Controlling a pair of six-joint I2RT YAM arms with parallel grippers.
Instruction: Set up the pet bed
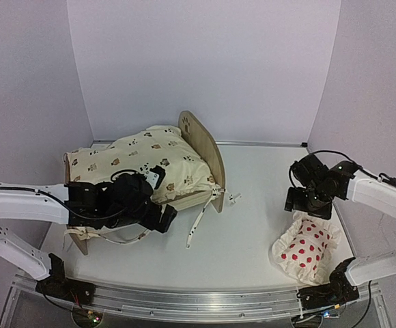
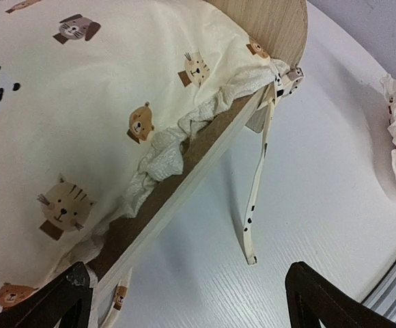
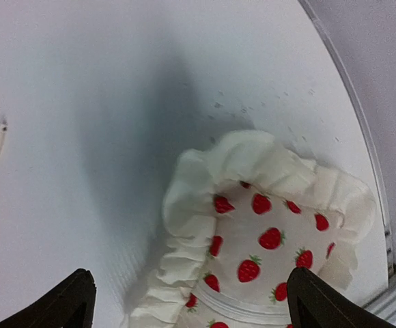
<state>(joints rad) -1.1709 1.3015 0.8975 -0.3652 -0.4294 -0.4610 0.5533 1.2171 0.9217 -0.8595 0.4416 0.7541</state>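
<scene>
The pet bed stands at the left of the table, its plywood headboard with a paw-print cutout at the far right end. A cream animal-print cushion lies bunched on top of it and hides the base. My left gripper is open at the bed's near side rail, with nothing between its fingers. My right gripper is open just above the far edge of a frilled white pillow with red strawberries, which lies on the table at the right.
Two spotted tie straps hang from the cushion onto the white table. A metal rail runs along the near edge. Pale walls close in the back and sides.
</scene>
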